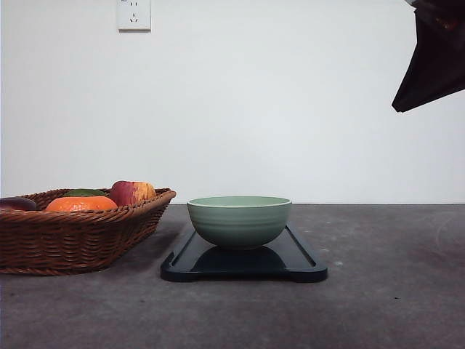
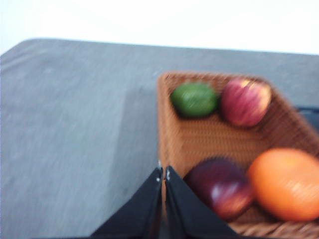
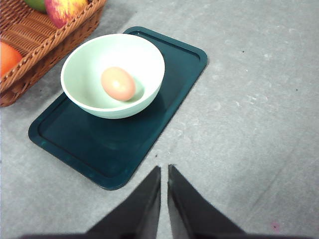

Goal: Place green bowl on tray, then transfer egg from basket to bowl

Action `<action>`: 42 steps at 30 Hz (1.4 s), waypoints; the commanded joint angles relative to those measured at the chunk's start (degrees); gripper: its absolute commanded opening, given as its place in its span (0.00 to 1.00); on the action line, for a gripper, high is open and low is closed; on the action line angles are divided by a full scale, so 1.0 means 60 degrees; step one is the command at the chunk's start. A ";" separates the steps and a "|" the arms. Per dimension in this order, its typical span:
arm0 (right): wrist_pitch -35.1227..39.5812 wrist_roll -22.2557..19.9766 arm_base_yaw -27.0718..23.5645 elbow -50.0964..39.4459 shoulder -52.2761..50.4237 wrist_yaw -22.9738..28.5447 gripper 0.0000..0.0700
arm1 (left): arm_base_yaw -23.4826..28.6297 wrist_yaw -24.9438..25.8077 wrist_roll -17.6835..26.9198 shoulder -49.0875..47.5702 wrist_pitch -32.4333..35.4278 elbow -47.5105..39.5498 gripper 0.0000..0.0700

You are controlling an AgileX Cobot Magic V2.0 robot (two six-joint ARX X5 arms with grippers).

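The pale green bowl [image 1: 239, 220] stands upright on the dark tray [image 1: 305, 267], right of the wicker basket [image 1: 73, 240]. From the right wrist view, a tan egg [image 3: 118, 83] lies inside the bowl [image 3: 94, 94] on the tray [image 3: 79, 144]. My right gripper [image 3: 164, 168] hovers above the table beside the tray, shut and holding nothing; part of that arm [image 1: 434, 62] hangs high at the upper right. My left gripper [image 2: 163, 172] is shut and empty, over the basket's [image 2: 199, 139] near edge.
The basket holds an orange [image 1: 81, 203], a red apple [image 1: 132, 192], a green fruit [image 2: 194, 99] and a dark purple fruit [image 2: 222, 186]. Grey tabletop [image 1: 392, 291] stretches right of the tray. A wall socket [image 1: 134, 14] is on the back wall.
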 commanded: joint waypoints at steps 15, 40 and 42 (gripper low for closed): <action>0.0099 0.0008 0.0047 0.0022 0.0073 0.0000 0.02 | 0.0560 -0.0018 -0.0329 -0.1418 0.0169 -0.1277 0.00; 0.0585 -0.0805 -0.1341 -0.1277 -0.1801 0.0831 0.02 | 0.0560 -0.0018 -0.0328 -0.1418 0.0165 -0.1277 0.00; 0.1173 -0.0812 -0.1908 -0.2062 -0.2628 0.0828 0.02 | 0.0560 -0.0018 -0.0328 -0.1418 0.0169 -0.1277 0.00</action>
